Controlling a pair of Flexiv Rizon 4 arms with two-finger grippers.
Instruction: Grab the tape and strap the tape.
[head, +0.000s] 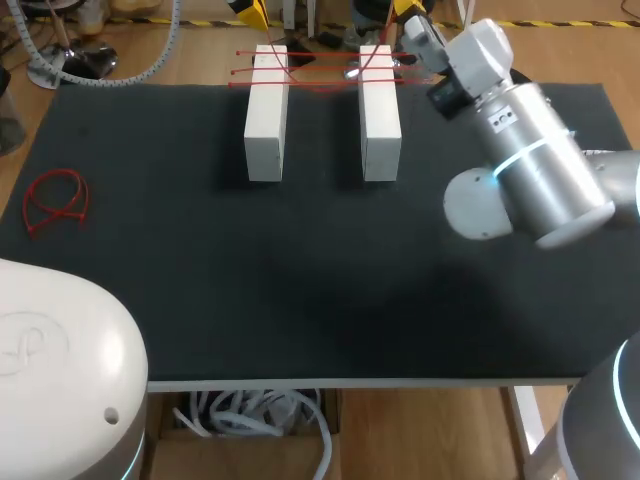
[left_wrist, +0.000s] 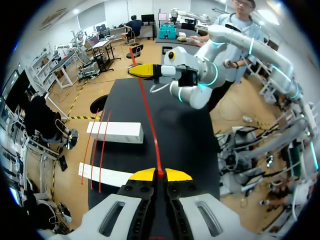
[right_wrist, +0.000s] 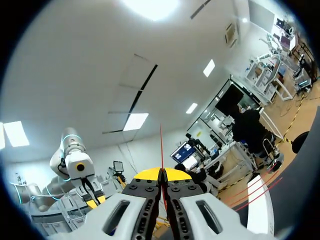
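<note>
Tape (left_wrist: 149, 120) strung between both claws, left gripper (left_wrist: 160, 174) clenched on one end, right gripper (right_wrist: 162, 173) clenched on other, white blocks (head: 265, 110) near.

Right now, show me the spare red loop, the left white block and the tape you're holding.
spare red loop (head: 83, 197): head view, its right side.
left white block (head: 266, 112): head view, top face.
held tape (left_wrist: 152, 131): left wrist view, mid-strand.

Pinching red tape (left_wrist: 151, 125) with both grippers.
Clamping the left gripper (left_wrist: 160, 174) and right gripper (right_wrist: 161, 175) fingertip to fingertip on it, holding the right arm (head: 530, 170) forward, wrist tilted upward.
</note>
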